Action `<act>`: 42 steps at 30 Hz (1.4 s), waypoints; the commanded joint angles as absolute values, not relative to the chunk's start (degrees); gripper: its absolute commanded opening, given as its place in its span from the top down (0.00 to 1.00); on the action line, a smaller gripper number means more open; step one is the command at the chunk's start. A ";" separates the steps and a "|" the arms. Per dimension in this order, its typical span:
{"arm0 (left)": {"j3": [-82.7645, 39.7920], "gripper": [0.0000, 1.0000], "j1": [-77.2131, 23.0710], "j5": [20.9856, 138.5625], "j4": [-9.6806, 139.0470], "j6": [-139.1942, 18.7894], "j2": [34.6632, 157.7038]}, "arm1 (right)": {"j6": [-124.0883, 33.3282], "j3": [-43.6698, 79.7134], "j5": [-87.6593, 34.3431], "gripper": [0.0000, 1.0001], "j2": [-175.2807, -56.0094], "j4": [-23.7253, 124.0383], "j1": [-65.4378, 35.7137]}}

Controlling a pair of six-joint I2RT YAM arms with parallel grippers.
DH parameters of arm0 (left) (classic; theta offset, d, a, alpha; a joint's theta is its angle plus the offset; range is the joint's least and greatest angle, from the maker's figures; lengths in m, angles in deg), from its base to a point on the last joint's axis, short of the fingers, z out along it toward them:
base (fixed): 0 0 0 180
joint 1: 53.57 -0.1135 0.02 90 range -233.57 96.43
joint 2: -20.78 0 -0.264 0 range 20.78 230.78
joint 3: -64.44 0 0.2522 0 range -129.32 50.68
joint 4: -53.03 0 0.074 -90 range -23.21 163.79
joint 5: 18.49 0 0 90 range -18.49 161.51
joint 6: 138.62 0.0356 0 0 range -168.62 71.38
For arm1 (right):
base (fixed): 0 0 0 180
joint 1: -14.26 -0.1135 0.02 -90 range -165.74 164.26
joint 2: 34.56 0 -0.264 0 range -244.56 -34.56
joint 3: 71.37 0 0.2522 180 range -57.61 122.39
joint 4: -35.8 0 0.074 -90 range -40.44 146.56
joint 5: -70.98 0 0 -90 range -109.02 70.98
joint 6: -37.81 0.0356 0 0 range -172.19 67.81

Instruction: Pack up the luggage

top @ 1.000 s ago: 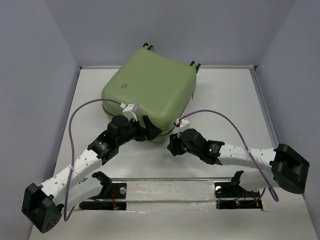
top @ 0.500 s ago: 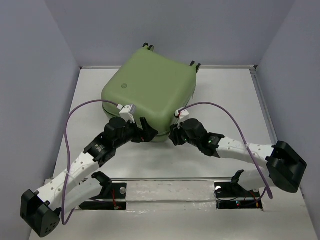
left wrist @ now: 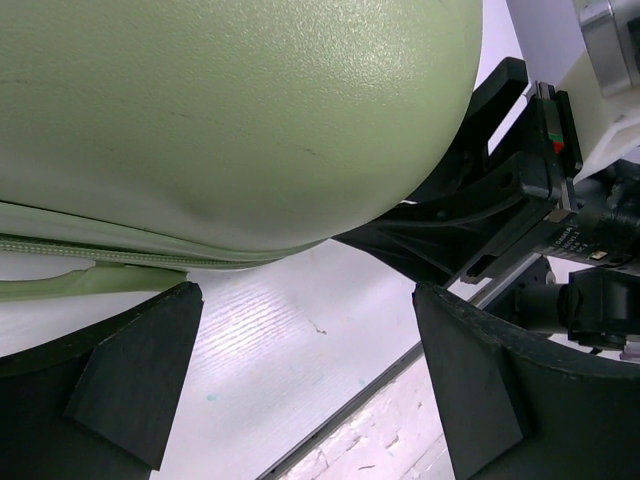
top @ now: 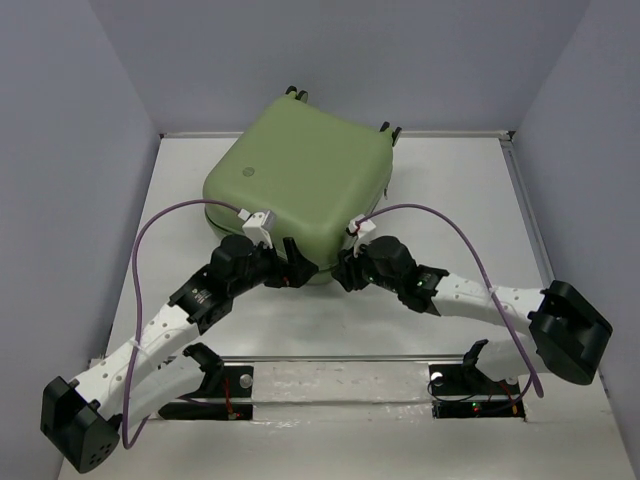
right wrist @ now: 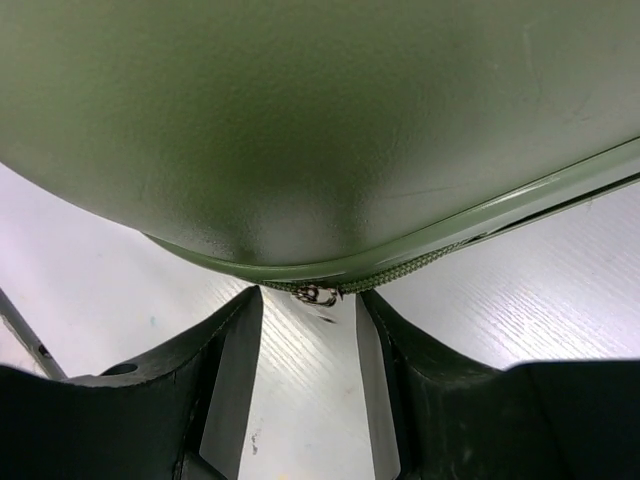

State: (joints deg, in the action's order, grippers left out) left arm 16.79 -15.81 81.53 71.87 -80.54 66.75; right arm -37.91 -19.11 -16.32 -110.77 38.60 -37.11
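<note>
Reaches in low from the near left corner with the left arm (top: 165,325), elbow bent, forearm angled forward and inward, wrist tipped toward the table (top: 450,190). Mirrors that pose on the other side with the right arm (top: 480,300), forearm slanting inward and wrist somewhat lower. Puts the left fingers (top: 298,263) and the right fingers (top: 346,272) near each other, tips pointing at the same stretch of shell.

Shows the left fingers spread wide in the left wrist view, with only bare table in the gap and nothing gripped. Shows the right fingers at a narrow gap in the right wrist view, not clamped on anything, with a small metal zipper pull (right wrist: 318,295) just beyond the tips and in line with the gap.

Finds the luggage (top: 300,180) directly ahead of both pairs of fingers, lying flat on the table with its near rounded corner bulging over the fingertips. Looks closed: pale green pebbled hard shell, a zipper seam (left wrist: 60,250) running under the curve just past the left fingers, a round logo (top: 247,171) on top, and dark wheels (top: 295,94) on the edge farthest from the fingers.
</note>
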 commanded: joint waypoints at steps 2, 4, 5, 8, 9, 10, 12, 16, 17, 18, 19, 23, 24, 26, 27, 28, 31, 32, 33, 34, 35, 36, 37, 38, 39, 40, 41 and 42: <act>16.41 0.01 -15.16 81.80 69.34 -79.65 67.27 | -34.27 -21.22 -14.37 0.53 -111.56 26.37 -36.89; 16.14 0.01 -15.16 81.80 69.34 -79.56 67.45 | -34.18 -21.23 -11.30 0.56 -111.91 26.45 -36.89; 16.05 0.01 -15.08 81.80 69.34 -79.47 67.62 | -34.18 -21.14 -10.15 0.57 -112.26 26.45 -36.89; 15.70 0.01 -14.90 81.62 69.25 -79.47 67.97 | -34.18 -21.05 -7.86 0.59 -112.52 26.01 -36.89; 15.70 0.01 -14.81 81.62 69.16 -79.56 67.97 | -34.09 -21.48 -7.07 0.63 -112.52 24.53 -36.89; 15.70 0.01 -14.81 81.62 69.16 -79.56 67.97 | -34.18 -21.66 -6.54 0.65 -112.52 23.90 -36.89; 15.79 0.01 -14.72 81.62 68.90 -79.74 68.06 | -34.35 -22.10 -5.23 0.71 -112.52 22.59 -36.89; 15.88 0.01 -14.55 81.62 68.46 -79.82 68.50 | -34.53 -22.98 -4.16 0.92 -112.26 21.44 -36.89; 15.79 0.01 -14.55 81.45 68.11 -79.82 68.59 | -34.44 -23.33 -4.60 0.93 -111.82 21.18 -36.89; 15.53 0.01 -14.55 81.27 67.67 -79.82 68.94 | -34.09 -24.29 -5.73 0.93 -111.21 20.65 -36.89; 15.35 0.01 -14.55 81.18 67.40 -79.82 69.20 | -33.92 -24.74 -6.70 0.93 -110.77 20.56 -36.89; 14.30 0.01 -14.46 80.57 64.78 -80.17 71.22 | -30.94 -26.40 -12.31 0.93 -108.75 22.40 -38.81; 14.04 0.01 -14.46 80.39 64.07 -80.26 71.66 | -29.97 -27.02 -14.69 0.93 -108.40 22.40 -39.52; 12.99 0.01 -14.46 80.21 62.32 -80.61 72.72 | -27.86 -28.51 -21.95 0.93 -107.87 21.53 -40.39; 12.11 0.01 -14.37 80.21 61.87 -80.79 73.76 | -25.41 -30.17 -25.83 0.93 -107.34 20.65 -41.53; 11.66 0.01 -14.28 79.95 61.34 -80.88 74.21 | -24.34 -30.97 -27.44 0.93 -106.99 20.21 -42.33; 10.52 0.01 -14.02 78.81 59.67 -81.49 75.62 | -21.00 -33.44 -30.78 0.93 -106.28 19.15 -46.19; 10.34 0.01 -13.93 78.63 58.54 -81.67 75.97 | -19.95 -33.44 -31.14 0.93 -106.37 19.41 -47.16; 10.17 0.01 -13.84 78.63 58.00 -81.93 76.32 | -19.42 -33.36 -31.32 0.93 -106.54 19.59 -48.13; 9.90 0.01 -13.76 78.63 57.56 -82.37 77.28 | -18.80 -33.01 -31.67 0.93 -107.07 19.07 -49.96; 9.47 0.01 -13.23 78.54 56.69 -82.63 78.16 | -17.40 -32.83 -32.46 0.93 -107.51 18.28 -50.77; 9.29 0.01 -13.05 78.54 56.33 -82.81 78.60 | -16.78 -32.31 -32.90 0.93 -108.12 15.92 -52.34; 8.76 0.01 -12.79 78.46 55.98 -83.07 79.04 | -16.43 -31.78 -33.34 0.93 -109.69 15.03 -53.23; 8.50 0.01 -12.44 78.28 55.63 -83.25 79.48 | -16.16 -31.16 -33.17 0.93 -110.67 14.32 -53.84; 8.23 0.01 -11.65 77.93 55.54 -83.25 80.18 | -15.72 -30.55 -32.82 0.93 -111.72 12.58 -54.55; 7.62 0.01 -11.21 77.32 55.45 -83.34 80.45 | -15.46 -29.32 -31.86 0.93 -114.17 11.52 -55.34; 7.36 0.01 -10.86 77.23 55.36 -83.43 80.72 | -15.11 -28.79 -30.98 0.93 -115.41 10.20 -55.87; 6.74 0.01 -10.25 77.40 55.36 -83.43 81.15 | -14.41 -27.83 -28.45 0.93 -116.73 7.31 -57.09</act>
